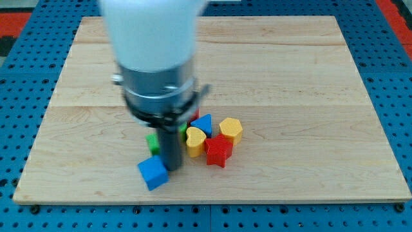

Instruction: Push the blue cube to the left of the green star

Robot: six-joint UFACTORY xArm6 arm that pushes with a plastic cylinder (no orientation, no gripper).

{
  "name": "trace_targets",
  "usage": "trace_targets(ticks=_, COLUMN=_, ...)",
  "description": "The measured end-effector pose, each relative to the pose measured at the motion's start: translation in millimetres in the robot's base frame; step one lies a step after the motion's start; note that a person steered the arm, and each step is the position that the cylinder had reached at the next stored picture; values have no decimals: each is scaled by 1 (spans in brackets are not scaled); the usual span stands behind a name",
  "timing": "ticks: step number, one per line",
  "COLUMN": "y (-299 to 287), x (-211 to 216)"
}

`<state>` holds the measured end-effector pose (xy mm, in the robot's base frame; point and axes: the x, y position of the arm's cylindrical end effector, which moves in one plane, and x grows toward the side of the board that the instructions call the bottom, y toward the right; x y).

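Wooden board point(309, 77) on blue pegboard point(393, 38), seen from above and in front. Arm body point(154, 58), white over grey, blocks much of the board's middle.

No gripper fitted; nothing grasped, just a dark rod point(170, 145) standing upright. My tip point(172, 169) down on the board, touching or just beside the blue cube's upper right edge.

Blue cube point(152, 173) near the view's bottom, left of centre, turned at an angle to the board edge. Lowest and leftmost of all blocks.

Green block point(152, 140) peeking out left of the rod, above the blue cube; mostly hidden, shape not clear. A second sliver of green point(183, 129) just right of the rod, also hidden; cannot tell if same piece or which is the star.

Cluster to the right of the rod, pieces touching or nearly so:
- yellow heart point(195, 142), just beside the rod
- blue triangle point(203, 124), above the heart
- yellow hexagon point(231, 130), rightmost
- red star point(219, 151), below the hexagon, right of the heart
- small bit of red point(194, 115) under the arm's rim, shape hidden

Blue cube apart from cluster, separated by the rod.
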<state>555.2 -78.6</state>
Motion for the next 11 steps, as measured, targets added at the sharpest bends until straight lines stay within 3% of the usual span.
trace_targets(ticks=1, y=-22, x=-5)
trace_targets(ticks=2, y=25, x=-5)
trace_targets(ticks=3, y=57, x=46)
trace_targets(ticks=4, y=30, x=62)
trace_targets(ticks=5, y=-47, x=50)
trace_targets(ticks=6, y=-89, x=4)
trace_targets(ticks=11, y=-83, x=-2)
